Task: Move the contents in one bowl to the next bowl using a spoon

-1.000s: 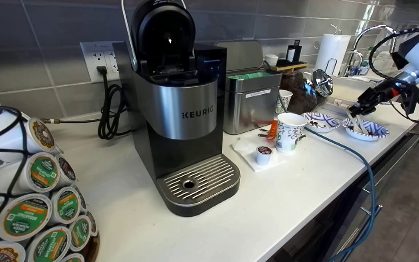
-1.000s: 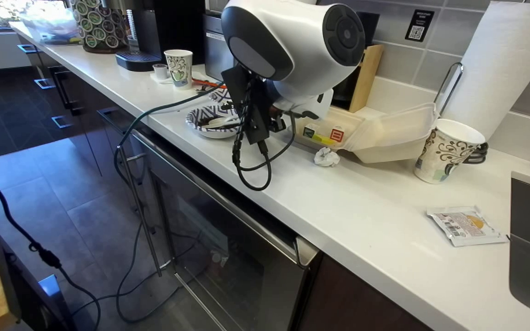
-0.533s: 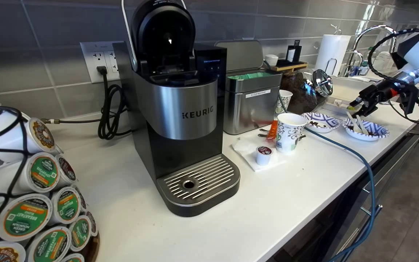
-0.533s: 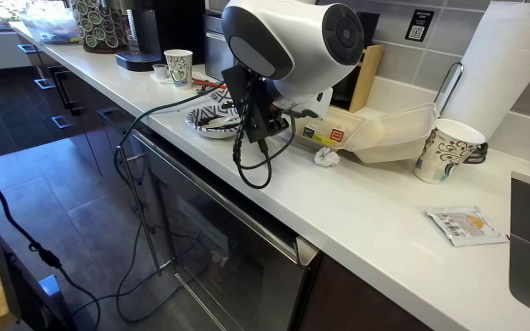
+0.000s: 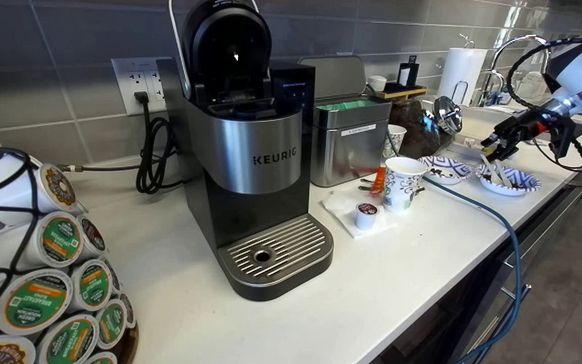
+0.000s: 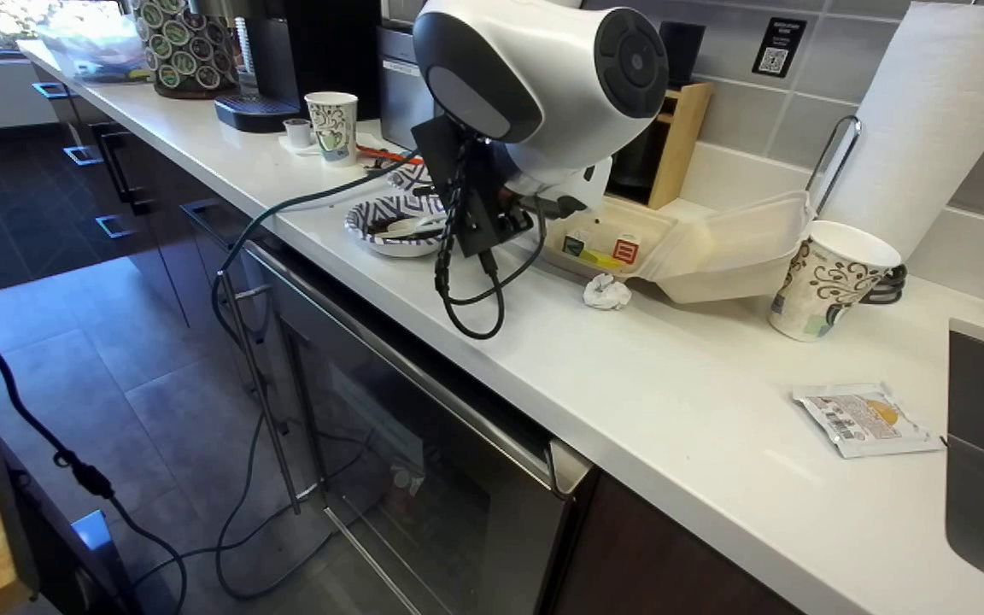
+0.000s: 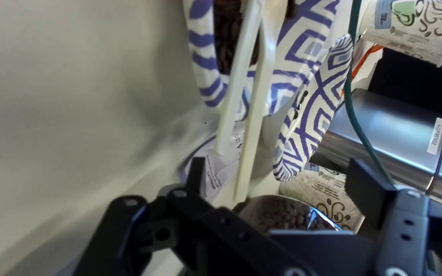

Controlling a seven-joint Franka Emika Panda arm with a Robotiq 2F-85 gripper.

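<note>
The gripper [image 7: 278, 172] hangs with its fingers [image 7: 197, 174] spread wide and nothing pinched between them. In the wrist view the tail of a creamy spoon [image 7: 254, 119] shows in that gap, toward one finger; its depth past the tips is hard to tell. I take it for the spoon because it widens at the top of the view. A whiter utensil [image 7: 236, 86], kind unclear, runs close alongside. Both rest in the near bowl [image 7: 202, 63] with their handles jutting over its rim.

The step in hand seems to be taking the spoon. To do it well, centre the gap on that one handle, meet it squarely a little in from the end, and close gently, since thin plastic may twist. A careless grip could catch both handles or tip the bowl.

Many dark beans [image 7: 226, 38] lie in the near bowl; the far bowl [image 7: 320, 122], just beside it, shows only a few. A bean jar [image 7: 278, 212] and a paper cup [image 7: 330, 191] sit near; keep clear.
</note>
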